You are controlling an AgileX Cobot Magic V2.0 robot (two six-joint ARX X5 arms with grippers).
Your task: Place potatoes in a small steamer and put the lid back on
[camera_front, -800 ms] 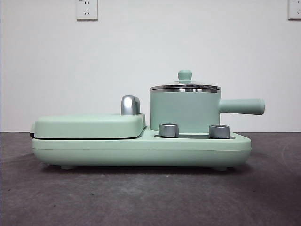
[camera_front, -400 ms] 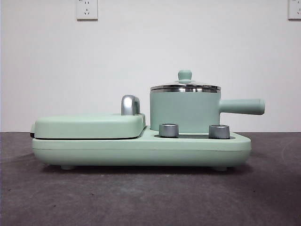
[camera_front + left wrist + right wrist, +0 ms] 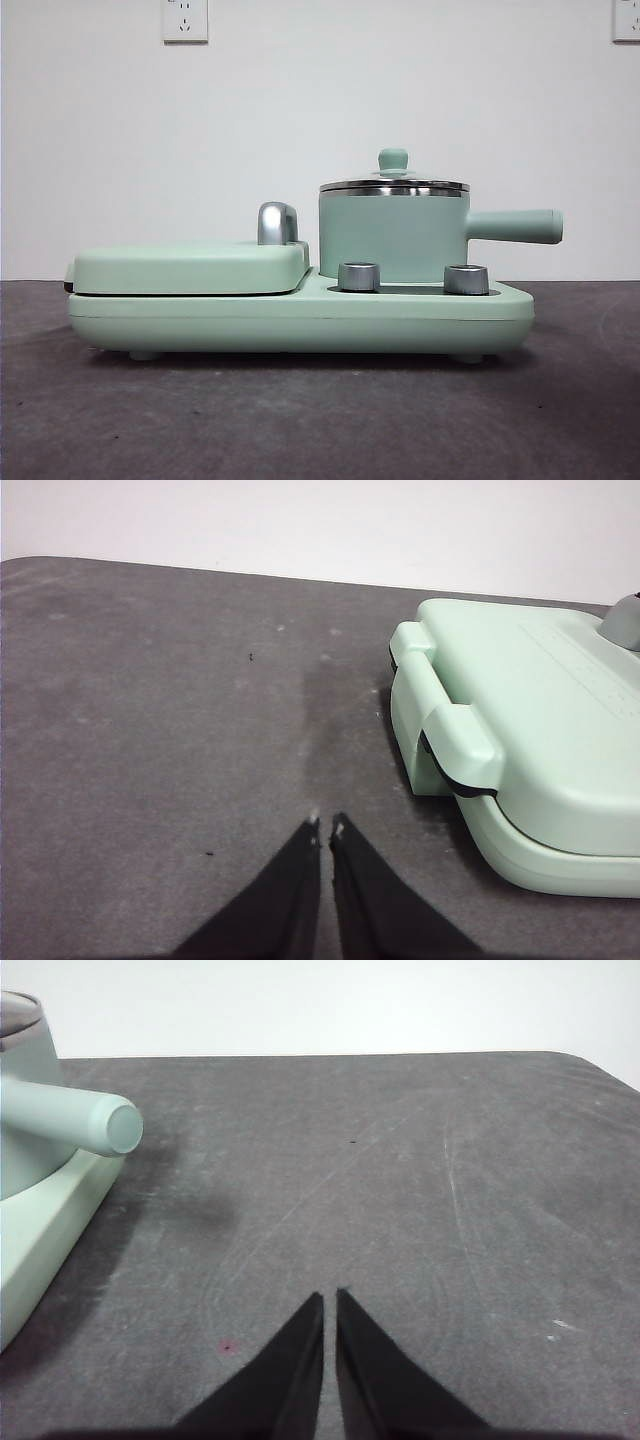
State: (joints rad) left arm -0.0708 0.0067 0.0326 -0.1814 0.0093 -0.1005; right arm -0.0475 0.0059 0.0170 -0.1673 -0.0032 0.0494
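Observation:
The small steamer point(image 3: 392, 238), a mint-green pot with a steel rim, stands on the right of a mint-green cooker base point(image 3: 300, 318). Its long handle point(image 3: 514, 226) points right and also shows in the right wrist view point(image 3: 70, 1117). The lid point(image 3: 393, 183) with its green knob sits on the pot. No potato is in view. My left gripper point(image 3: 325, 827) is shut and empty, low over the table beside the griddle end. My right gripper point(image 3: 330, 1298) is shut and empty, over the table off the handle's end. Neither gripper shows in the front view.
A flat griddle with a closed cover point(image 3: 190, 266) and chrome handle point(image 3: 277, 222) takes the base's left half; it also shows in the left wrist view point(image 3: 530, 730). Two steel knobs point(image 3: 359, 276) stand in front of the pot. The dark grey table point(image 3: 300, 420) runs to both sides.

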